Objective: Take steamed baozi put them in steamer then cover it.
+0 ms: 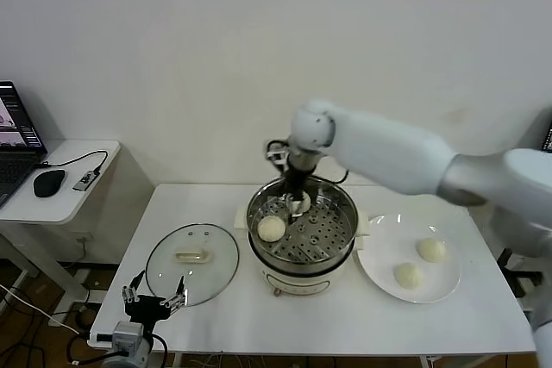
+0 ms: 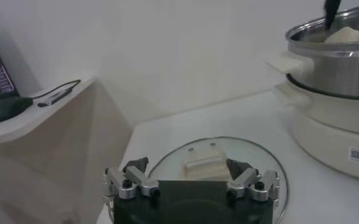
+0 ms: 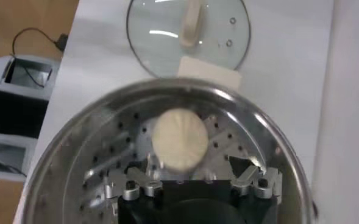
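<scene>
The steamer (image 1: 343, 252) stands mid-table, its perforated tray bare to view. One baozi (image 1: 272, 228) lies at the tray's left. A second baozi (image 1: 299, 203) shows partly under my right gripper (image 1: 296, 200), which reaches down inside the pot. In the right wrist view that gripper (image 3: 188, 165) is open, and a baozi (image 3: 180, 139) rests free on the tray just ahead of its tips. Two more baozi (image 1: 431, 250) (image 1: 407, 275) sit on the plate. The cover (image 1: 191, 252) lies flat on the table, left of the steamer. My left gripper (image 1: 155, 303) waits open at the cover's near edge (image 2: 188, 165).
The white plate (image 1: 379, 256) sits right of the steamer. A side table (image 1: 86, 157) at far left carries a laptop (image 1: 15, 140), a mouse (image 1: 49, 183) and a cable. The table's front edge runs just below the left gripper.
</scene>
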### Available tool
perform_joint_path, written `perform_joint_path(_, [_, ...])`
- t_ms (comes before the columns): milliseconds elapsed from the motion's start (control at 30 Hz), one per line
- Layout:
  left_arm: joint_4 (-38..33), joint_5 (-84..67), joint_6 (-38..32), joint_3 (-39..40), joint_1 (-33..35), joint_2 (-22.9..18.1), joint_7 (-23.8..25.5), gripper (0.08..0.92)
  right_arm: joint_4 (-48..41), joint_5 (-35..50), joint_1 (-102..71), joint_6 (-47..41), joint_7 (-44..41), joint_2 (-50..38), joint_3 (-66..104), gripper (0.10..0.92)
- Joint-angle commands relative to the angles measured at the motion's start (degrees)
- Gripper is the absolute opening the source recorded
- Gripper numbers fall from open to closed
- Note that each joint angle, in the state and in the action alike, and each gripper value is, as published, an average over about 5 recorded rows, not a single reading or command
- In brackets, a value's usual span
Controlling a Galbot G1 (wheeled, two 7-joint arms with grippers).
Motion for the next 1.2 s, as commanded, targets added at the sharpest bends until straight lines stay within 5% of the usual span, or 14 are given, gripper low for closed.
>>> perform_joint_path(33, [0.60,-1.10,0.35,-0.24,0.29,0.35,0.38,0.823,14.06,-3.23,7.98,4.55,-3.97,-24.45,-0.76,0.823])
perform_joint_path(433, [0.46,-3.40,0.69,-0.26,0.90,0.98,1.13,0.823,18.72,-18.43,-17.97,10.36,-4.78,-39.78,13.22,0.823])
perform_joint_path(700, [0.79,-1.71,0.52,0.22,2.39,0.15,0.99,0.823,15.75,-22.77,-36.97,10.77,-3.13,-37.96,28.06,0.823])
perform_joint_path(1200, [1.44,-1.22,0.54,0.27,2.14,-0.56,1.29,0.823,10.17,-25.50,-44.68,11.22,1.18,-33.08,33.43,0.823])
